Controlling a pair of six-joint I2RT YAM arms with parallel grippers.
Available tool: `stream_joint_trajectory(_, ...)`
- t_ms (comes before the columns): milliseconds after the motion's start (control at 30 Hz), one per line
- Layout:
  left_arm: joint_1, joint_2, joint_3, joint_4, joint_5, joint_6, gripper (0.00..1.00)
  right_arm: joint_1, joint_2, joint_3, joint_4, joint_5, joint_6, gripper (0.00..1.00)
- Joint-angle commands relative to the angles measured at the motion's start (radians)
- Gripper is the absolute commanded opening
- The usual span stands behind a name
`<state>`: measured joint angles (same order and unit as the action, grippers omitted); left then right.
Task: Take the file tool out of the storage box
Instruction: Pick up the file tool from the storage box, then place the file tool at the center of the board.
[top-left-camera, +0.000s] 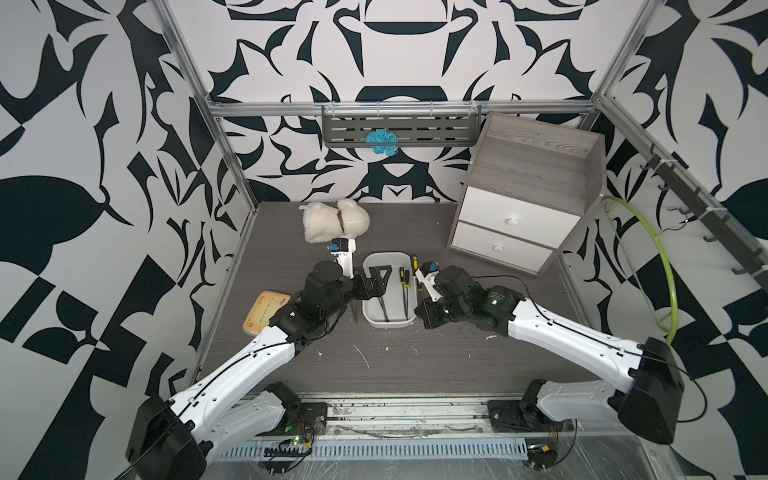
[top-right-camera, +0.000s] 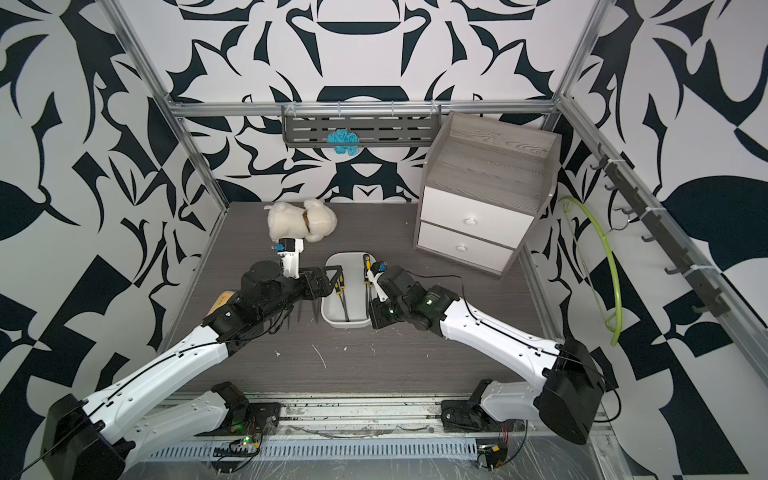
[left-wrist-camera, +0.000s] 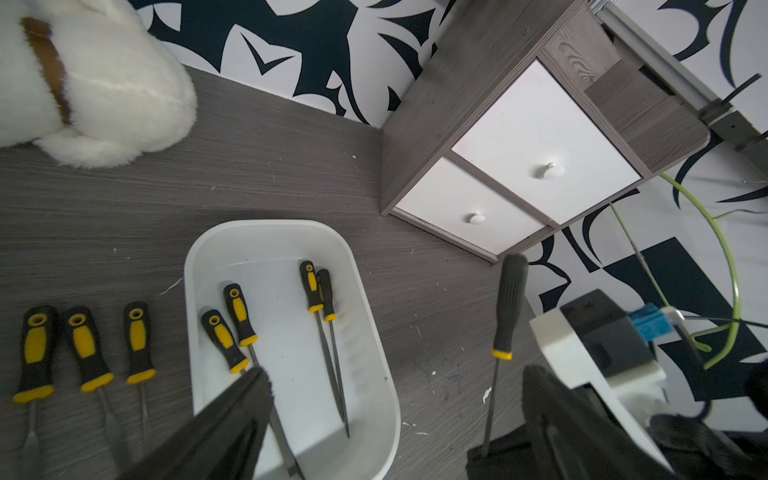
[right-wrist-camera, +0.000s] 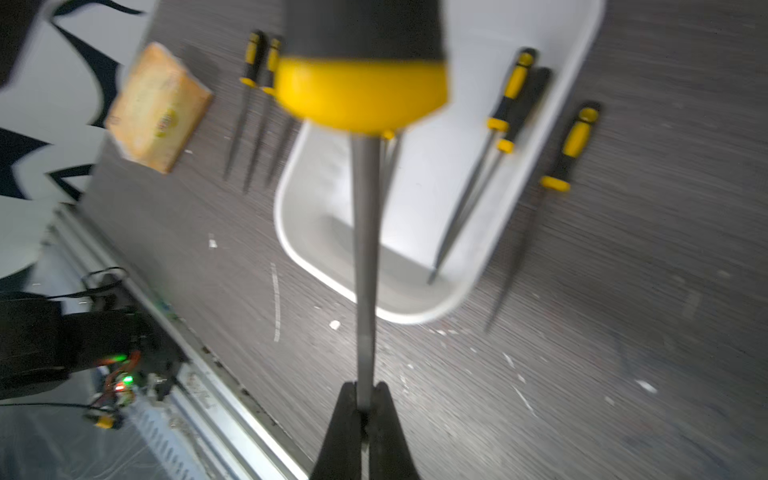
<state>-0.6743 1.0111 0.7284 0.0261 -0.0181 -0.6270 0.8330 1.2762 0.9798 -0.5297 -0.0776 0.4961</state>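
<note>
white storage box (left-wrist-camera: 270, 225), files (left-wrist-camera: 240, 314) with black-and-yellow handles, grey wood-grain table (left-wrist-camera: 270, 174), black-and-white patterned walls (top-left-camera: 395, 50), block (right-wrist-camera: 158, 108) perhaps tan.

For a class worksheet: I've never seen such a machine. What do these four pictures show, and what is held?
These are two robot arms. Two pictures look down from overhead; the others come from a camera on each wrist. On the grey table are a white storage box holding files, three files beside it, a plush toy and a cabinet. The right hand is shut on the metal shaft of one file. The left hand is open near the box, empty.
</note>
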Motion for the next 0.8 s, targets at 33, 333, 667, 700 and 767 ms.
stream_joint_trajectory(33,0.001,0.035,-0.001,-0.037,0.03,0.024,0.99,-0.039,0.044,0.089,-0.288,0.165,0.003,0.0)
stream_joint_trajectory(333,0.002,0.076,0.017,-0.048,0.068,0.018,0.99,-0.16,0.253,0.15,-0.359,0.024,-0.056,0.0)
stream_joint_trajectory(667,0.001,0.076,0.026,-0.06,0.091,0.008,1.0,-0.26,0.478,0.283,-0.417,-0.106,-0.119,0.0)
stream_joint_trajectory(700,0.002,0.072,0.025,-0.062,0.092,0.006,1.0,-0.264,0.497,0.299,-0.419,-0.123,-0.122,0.0)
stream_joint_trajectory(767,0.002,0.066,0.025,-0.064,0.096,0.003,1.0,-0.27,0.55,0.332,-0.435,-0.165,-0.126,0.0)
